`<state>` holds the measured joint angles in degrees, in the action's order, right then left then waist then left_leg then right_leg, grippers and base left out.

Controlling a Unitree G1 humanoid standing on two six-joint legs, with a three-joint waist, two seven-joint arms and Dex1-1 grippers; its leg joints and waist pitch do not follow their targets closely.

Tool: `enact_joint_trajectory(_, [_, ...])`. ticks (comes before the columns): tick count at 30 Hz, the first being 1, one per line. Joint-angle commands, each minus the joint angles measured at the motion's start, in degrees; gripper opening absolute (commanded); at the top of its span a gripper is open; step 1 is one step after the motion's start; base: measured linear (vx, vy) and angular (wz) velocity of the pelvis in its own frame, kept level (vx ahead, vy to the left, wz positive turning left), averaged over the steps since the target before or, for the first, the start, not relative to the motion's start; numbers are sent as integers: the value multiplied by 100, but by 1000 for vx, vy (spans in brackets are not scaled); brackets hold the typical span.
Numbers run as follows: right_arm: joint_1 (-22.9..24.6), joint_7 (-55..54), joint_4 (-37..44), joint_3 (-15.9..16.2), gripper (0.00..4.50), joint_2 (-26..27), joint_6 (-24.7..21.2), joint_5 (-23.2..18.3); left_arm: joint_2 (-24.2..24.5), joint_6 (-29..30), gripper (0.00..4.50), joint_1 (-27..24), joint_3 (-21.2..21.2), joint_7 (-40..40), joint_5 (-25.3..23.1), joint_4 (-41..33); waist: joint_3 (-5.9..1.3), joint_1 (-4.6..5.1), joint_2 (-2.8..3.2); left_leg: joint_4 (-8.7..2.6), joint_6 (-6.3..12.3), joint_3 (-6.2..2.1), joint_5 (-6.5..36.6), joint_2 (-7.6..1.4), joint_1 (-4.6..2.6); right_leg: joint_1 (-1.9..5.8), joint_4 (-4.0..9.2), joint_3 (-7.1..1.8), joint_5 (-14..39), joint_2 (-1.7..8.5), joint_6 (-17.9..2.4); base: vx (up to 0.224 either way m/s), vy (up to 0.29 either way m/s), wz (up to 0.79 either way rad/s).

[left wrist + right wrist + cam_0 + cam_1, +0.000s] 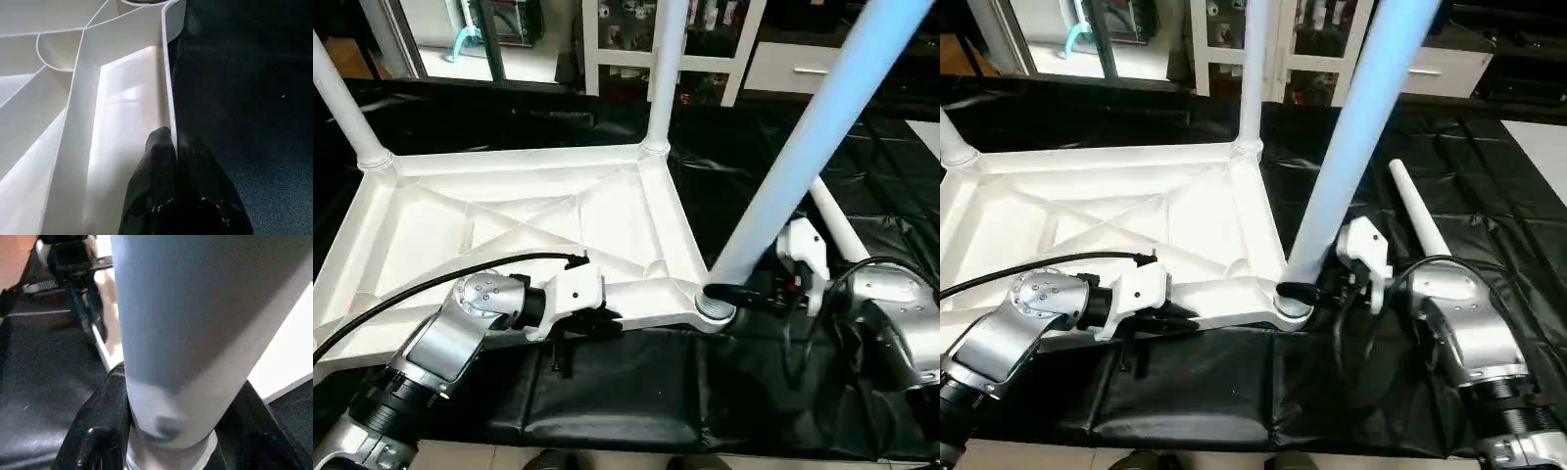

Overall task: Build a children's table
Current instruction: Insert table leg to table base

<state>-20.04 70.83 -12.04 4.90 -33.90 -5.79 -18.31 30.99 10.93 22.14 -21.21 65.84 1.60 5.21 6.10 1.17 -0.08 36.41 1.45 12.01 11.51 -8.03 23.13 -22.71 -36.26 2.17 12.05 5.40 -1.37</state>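
Lying upside down on a black sheet [607,392], the white square table top [509,225] is seen with its diagonal-ribbed underside facing up. Three white tapered legs stand in corner sockets: a far-left leg [342,98], a far-right leg [664,69] and a near-right leg [803,147], the last leaning towards the camera. A fourth leg [1420,220] is laid flat on the sheet to the right of the top. The near rim of the top [168,88] is pinched by the left gripper [177,147], whose fingers are pressed together on the thin wall, one inside and one outside. The near-right leg is clasped just above its socket [713,305] by the right gripper [171,431], a black finger [98,431] being set against each side of the tube.
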Motion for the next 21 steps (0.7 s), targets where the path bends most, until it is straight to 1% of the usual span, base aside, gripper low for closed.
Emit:
enact_joint_trajectory(1, [90, 122, -81, -87, 188, -95, 122, -9, -44, -155, 0, -80, -236, 173, -1, 43, -309, 46, -90, -533, 536, -263, 952, -539, -213, 147, 463, -265, 877, 360, -1363, 0, 0, 0])
enact_joint_trajectory(2, [159, 157, -125, -91, 188, -87, 234, 2, -74, -149, 0, -61, -196, 156, 40, 73, -310, 38, -88, -533, 554, -253, 911, -540, -221, 140, 464, -266, 788, 361, -1381, 0, 0, 0])
enact_joint_trajectory(4, [200, 142, -187, -82, 188, -14, 276, 2, -86, -170, 0, -48, -183, 157, 60, 90, -313, 29, -92, -530, 584, -248, 855, -540, -226, 141, 458, -268, 700, 362, -1413, 0, 0, 0])
enact_joint_trajectory(5, [212, 131, -245, -77, 188, 58, 307, -33, -107, -155, 0, -43, -170, 155, 81, 105, -302, 29, -66, -542, 593, -255, 857, -541, -214, 147, 456, -262, 634, 353, -1448, 0, 0, 0])
enact_joint_trajectory(6, [219, 119, -311, -73, 188, 135, 326, -70, -124, -142, 0, -39, -160, 161, 102, 119, -304, 27, -67, -543, 602, -257, 869, -539, -211, 148, 455, -261, 638, 358, -1466, 0, 0, 0])
enact_joint_trajectory(7, [218, 95, -481, -48, 188, 273, 437, -79, -131, -129, 0, -50, -148, 186, 133, 120, -274, 16, -10, -560, 569, -270, 978, -540, -198, 142, 469, -262, 761, 368, -1464, 0, 0, 0])
enact_joint_trajectory(8, [211, 113, -562, -30, 188, 313, 487, -70, -126, -138, 0, -52, -152, 191, 128, 121, -271, 40, -44, -570, 502, -270, 1147, -540, -204, 139, 494, -260, 929, 361, -1453, 0, 0, 0])
enact_joint_trajectory(9, [211, 113, -562, -30, 188, 313, 487, -70, -126, -138, 0, -52, -152, 191, 128, 121, -271, 40, -44, -570, 502, -270, 1147, -540, -204, 139, 494, -260, 929, 361, -1453, 0, 0, 0])
enact_joint_trajectory(10, [178, 152, -778, 21, 188, 388, 560, -25, -118, -147, 0, -54, -159, 203, 117, 119, -234, 49, -35, -598, 398, -279, 1368, -541, -208, 117, 520, -264, 1215, 358, -1405, 0, 0, 0])
enact_joint_trajectory(11, [175, 155, -794, 27, 188, 392, 569, -18, -118, -146, 0, -54, -159, 205, 118, 118, -225, 59, -43, -612, 313, -283, 1545, -543, -217, 111, 546, -272, 1454, 362, -1352, 0, 0, 0])
enact_joint_trajectory(12, [160, 173, -889, 61, 188, 414, 625, 22, -114, -139, 0, -56, -161, 215, 120, 112, -222, 67, -42, -620, 239, -289, 1633, -544, -229, 100, 554, -275, 1581, 361, -1318, 0, 0, 0])
enact_joint_trajectory(13, [120, 237, -1102, 151, 188, 445, 755, 119, -111, -143, 0, -55, -160, 221, 115, 111, -222, 72, -42, -622, 209, -289, 1689, -543, -229, 94, 562, -274, 1642, 365, -1307, 0, 0, 0])
enact_joint_trajectory(14, [91, 289, -1238, 212, 188, 463, 825, 175, -104, -140, 0, -58, -158, 229, 115, 100, -195, 73, -33, -639, 161, -303, 1751, -544, -218, 92, 571, -280, 1722, 369, -1277, 0, 0, 0])
enact_joint_trajectory(16, [-28, 445, -1628, 368, 188, 505, 912, 317, -82, -139, 0, -67, -151, 243, 107, 75, -192, 88, -33, -652, 109, -305, 1870, -547, -231, 74, 582, -280, 1803, 362, -1258, 0, 0, 0])
enact_joint_trajectory(17, [-28, 445, -1628, 368, 188, 505, 912, 317, -82, -139, 0, -67, -151, 243, 107, 75, -180, 93, -41, -659, 95, -306, 1916, -547, -230, 67, 587, -282, 1842, 363, -1251, 0, 0, 0])
enact_joint_trajectory(18, [-163, 609, -1919, 437, 188, 544, 868, 372, -43, -109, 0, -84, -141, 278, 130, 23, -175, 101, -49, -666, 60, -318, 2006, -543, -225, 70, 595, -289, 1971, 374, -1238, 0, 0, 0])
enact_joint_trajectory(20, [-207, 644, -2004, 454, 188, 556, 890, 403, -30, -95, 0, -93, -136, 284, 140, -1, -161, 99, -39, -677, 32, -322, 2058, -551, -229, 57, 610, -294, 2045, 377, -1222, 0, 0, 0])
enact_joint_trajectory(21, [-226, 665, -2058, 464, 188, 564, 933, 422, -23, -90, 0, -105, -131, 287, 147, -17, -158, 105, -62, -692, -13, -326, 2126, -557, -237, 44, 609, -298, 2095, 369, -1200, 0, 0, 0])
